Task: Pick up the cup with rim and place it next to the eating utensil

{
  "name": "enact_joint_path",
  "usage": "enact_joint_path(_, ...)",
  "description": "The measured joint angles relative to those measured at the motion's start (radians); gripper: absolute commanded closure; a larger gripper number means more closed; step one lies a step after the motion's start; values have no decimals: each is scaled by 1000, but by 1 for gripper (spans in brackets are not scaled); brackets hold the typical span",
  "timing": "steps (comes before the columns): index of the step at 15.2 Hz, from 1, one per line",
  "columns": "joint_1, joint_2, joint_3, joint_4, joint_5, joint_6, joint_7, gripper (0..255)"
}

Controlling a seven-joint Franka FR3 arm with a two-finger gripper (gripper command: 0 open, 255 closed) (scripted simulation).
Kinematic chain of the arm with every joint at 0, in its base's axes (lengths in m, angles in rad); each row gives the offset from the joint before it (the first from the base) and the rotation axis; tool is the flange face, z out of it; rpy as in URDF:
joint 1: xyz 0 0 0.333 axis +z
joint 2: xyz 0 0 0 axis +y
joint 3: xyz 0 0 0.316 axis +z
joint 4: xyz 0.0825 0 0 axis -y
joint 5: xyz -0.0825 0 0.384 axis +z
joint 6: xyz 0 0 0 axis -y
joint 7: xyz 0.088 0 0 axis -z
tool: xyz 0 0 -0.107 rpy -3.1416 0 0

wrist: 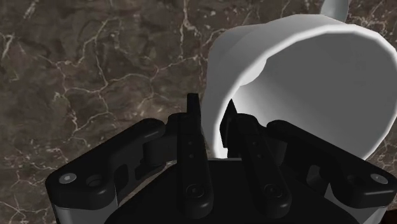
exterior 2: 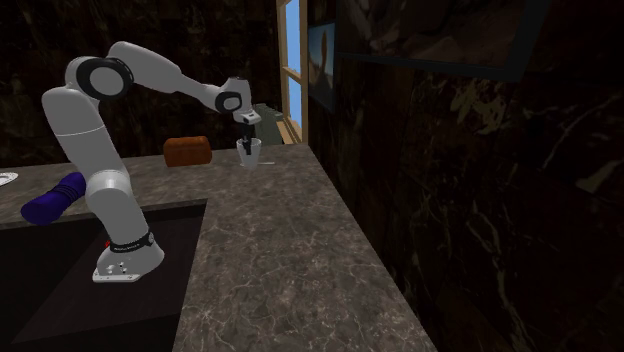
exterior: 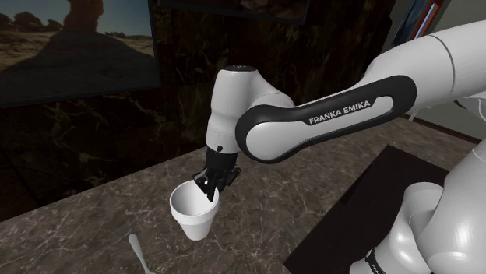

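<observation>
Cup (exterior: 191, 212): white, rimmed and upright at the dark marbled counter (exterior: 86, 226). Whether its base touches the stone cannot be told.
Grip: the gripper (exterior: 210, 192) meets the rim at its upper right in the shoulder view. The wrist view shows one black finger (wrist: 191, 137) outside the cup's wall and the other inside, pinching the wall between them.
Shoulder view adds: a pale spoon (exterior: 137, 247) lies on the counter near the cup, toward that view's lower left and not touching it. A framed desert picture (exterior: 74, 39) hangs on the dark wall behind.
Second exterior view adds: a brown box (exterior 2: 187, 151) sits on the counter to the cup's left in that view, with a blue roll (exterior 2: 55, 195) farther left. A window frame (exterior 2: 291, 70) stands behind, and the arm's base sits in a dark recess (exterior 2: 60, 300).
In the way: the arm (exterior: 340, 110) crosses above the cup in the shoulder view and hides the counter behind it.
Writing: "FRANKA EMIKA" in white on the arm's black band.
</observation>
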Motion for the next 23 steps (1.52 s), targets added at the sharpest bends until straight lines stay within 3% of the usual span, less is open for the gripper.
enact_joint_path(9, 3, 57, 3, -67, -9, 123, 0, 255)
enact_joint_path(15, 2, 64, 2, -74, -10, 137, -2, 255)
enact_joint_path(16, 2, 64, 2, -74, -10, 137, -2, 0)
enact_joint_path(23, 1, 56, 1, -67, -8, 123, -5, 0)
